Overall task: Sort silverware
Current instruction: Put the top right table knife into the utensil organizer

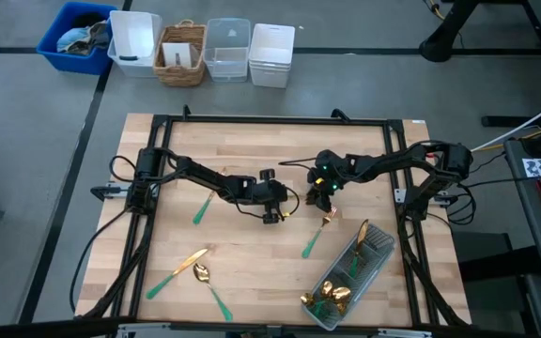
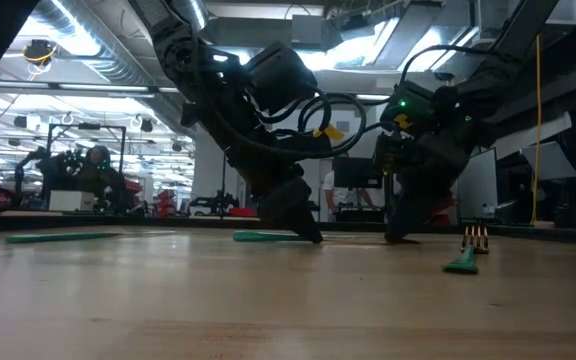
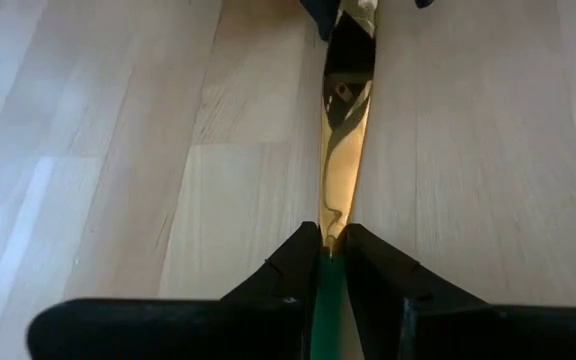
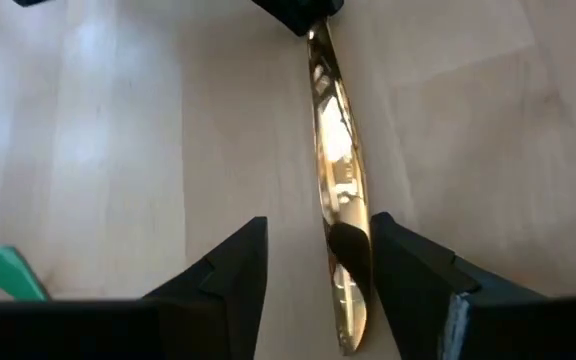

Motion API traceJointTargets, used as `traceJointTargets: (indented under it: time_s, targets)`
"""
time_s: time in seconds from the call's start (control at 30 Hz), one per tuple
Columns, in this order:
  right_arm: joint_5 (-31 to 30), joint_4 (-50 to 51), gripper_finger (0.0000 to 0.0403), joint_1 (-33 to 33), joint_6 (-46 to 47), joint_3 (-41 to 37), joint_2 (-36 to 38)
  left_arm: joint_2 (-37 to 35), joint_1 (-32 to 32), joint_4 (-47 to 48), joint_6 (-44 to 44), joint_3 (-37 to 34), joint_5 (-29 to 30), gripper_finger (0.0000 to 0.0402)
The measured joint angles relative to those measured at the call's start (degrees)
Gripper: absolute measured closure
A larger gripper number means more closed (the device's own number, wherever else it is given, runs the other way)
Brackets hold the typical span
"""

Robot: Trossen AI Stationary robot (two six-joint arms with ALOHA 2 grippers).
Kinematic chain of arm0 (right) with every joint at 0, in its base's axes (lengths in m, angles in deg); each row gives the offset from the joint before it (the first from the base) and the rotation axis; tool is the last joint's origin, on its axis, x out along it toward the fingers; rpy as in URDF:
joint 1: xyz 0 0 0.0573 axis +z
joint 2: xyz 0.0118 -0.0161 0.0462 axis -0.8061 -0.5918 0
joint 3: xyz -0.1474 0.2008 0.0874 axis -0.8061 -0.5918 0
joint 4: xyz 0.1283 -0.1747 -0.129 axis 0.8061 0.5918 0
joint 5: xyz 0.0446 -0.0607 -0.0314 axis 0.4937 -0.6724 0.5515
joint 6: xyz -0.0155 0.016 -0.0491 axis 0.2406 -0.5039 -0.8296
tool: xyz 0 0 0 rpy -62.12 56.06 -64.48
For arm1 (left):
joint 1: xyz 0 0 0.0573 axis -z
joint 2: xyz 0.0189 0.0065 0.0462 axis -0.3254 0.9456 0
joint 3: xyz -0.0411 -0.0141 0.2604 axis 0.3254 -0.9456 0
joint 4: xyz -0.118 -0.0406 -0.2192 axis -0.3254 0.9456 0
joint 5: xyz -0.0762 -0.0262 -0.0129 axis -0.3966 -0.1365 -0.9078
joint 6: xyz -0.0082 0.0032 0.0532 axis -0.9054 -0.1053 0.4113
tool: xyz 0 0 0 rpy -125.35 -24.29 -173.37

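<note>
A knife with a gold blade [image 3: 343, 150] and a teal handle runs between my two grippers at mid-table. My left gripper [image 3: 330, 245] [image 1: 272, 202] is shut on it. My right gripper [image 4: 318, 228] [image 1: 323, 191] is open, one finger on either side of the blade's free end [image 4: 343, 200]. I cannot tell whether its finger touches the blade. More teal-handled silverware lies flat on the table: a fork [image 1: 316, 237] [image 2: 468, 252], one piece [image 1: 203, 208], and a knife and spoon [image 1: 193, 266] near the front left. My left gripper pinches the knife between its two fingers [image 3: 293, 268] at the top of the teal handle [image 3: 328, 290], just where the gold blade begins. The fingers lie along the knife, and the blade points straight ahead toward my right gripper, low over the table.
A clear plastic tray [image 1: 376, 255] sits at the table's front right with several gold pieces in it. Bins and a basket [image 1: 180, 54] stand beyond the far edge. A black frame [image 1: 270, 120] borders the wooden top.
</note>
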Motion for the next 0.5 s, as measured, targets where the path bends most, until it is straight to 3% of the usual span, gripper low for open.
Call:
traceJointTargets:
  time_s: [0.5]
  targets:
    - [2.50, -0.23, 0.0230, 0.04, 3.60, -0.10, -0.02, 0.07, 0.00, -0.42, 0.00, 0.00, 0.07, 0.0357]
